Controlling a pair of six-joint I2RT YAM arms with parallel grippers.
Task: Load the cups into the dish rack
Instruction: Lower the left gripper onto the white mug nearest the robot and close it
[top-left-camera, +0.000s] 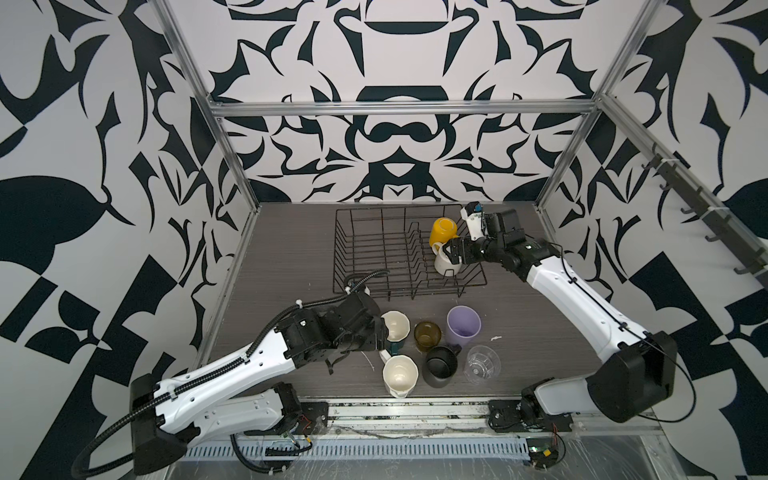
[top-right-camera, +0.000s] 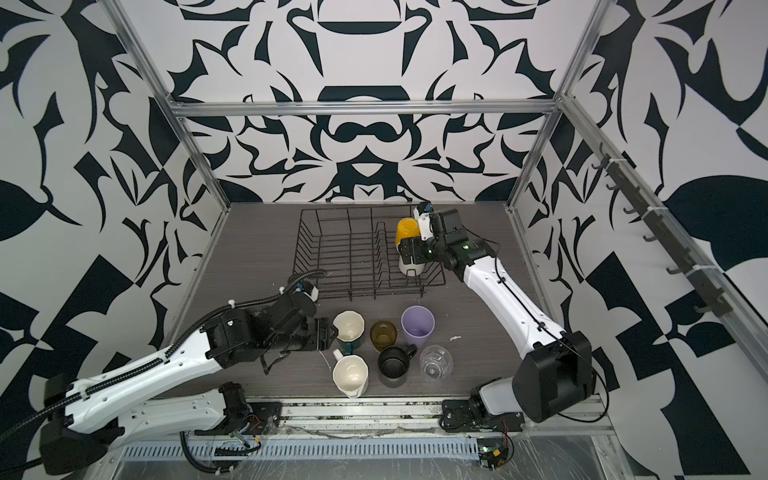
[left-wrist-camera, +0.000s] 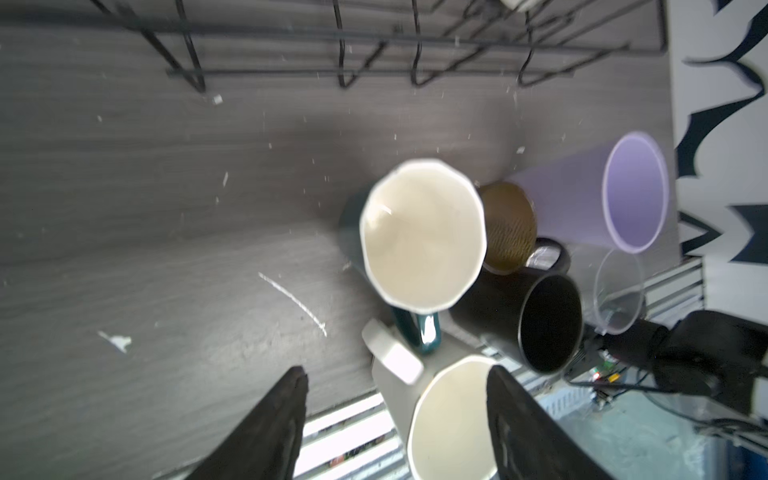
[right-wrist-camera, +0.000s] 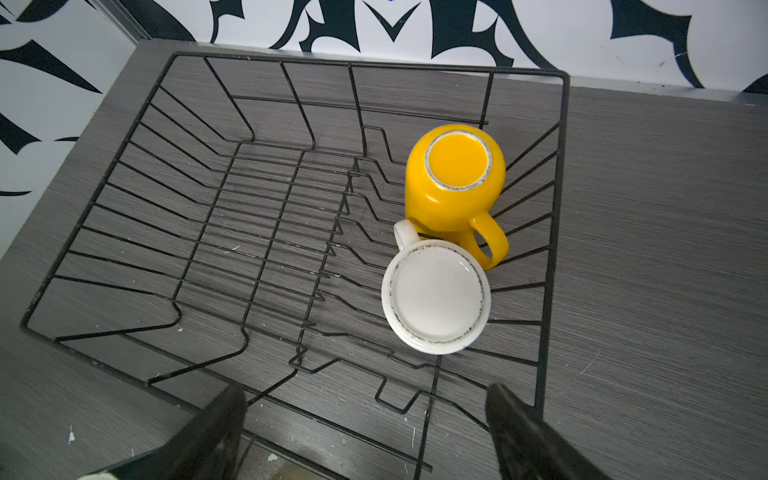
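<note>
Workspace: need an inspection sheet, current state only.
Surface: grey wood-grain table.
Job's things: dish rack holds yellow mug and white mug, both inverted; teal mug, cream mug, amber glass, lilac tumbler, black mug, clear glass upright on table.
Clutter: white flecks.
Hands: left hand open beside teal mug; right hand open over rack, empty.
Cables: black conduit on left arm loops by rack's corner.
Surroundings: patterned walls, aluminium frame, hook rail.

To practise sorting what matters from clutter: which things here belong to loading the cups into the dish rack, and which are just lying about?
Job: dish rack, yellow mug, white mug, cream mug, teal mug, amber glass, lilac tumbler, black mug, clear glass.
Lying about: white scrap, hook rail, cable tray.
</note>
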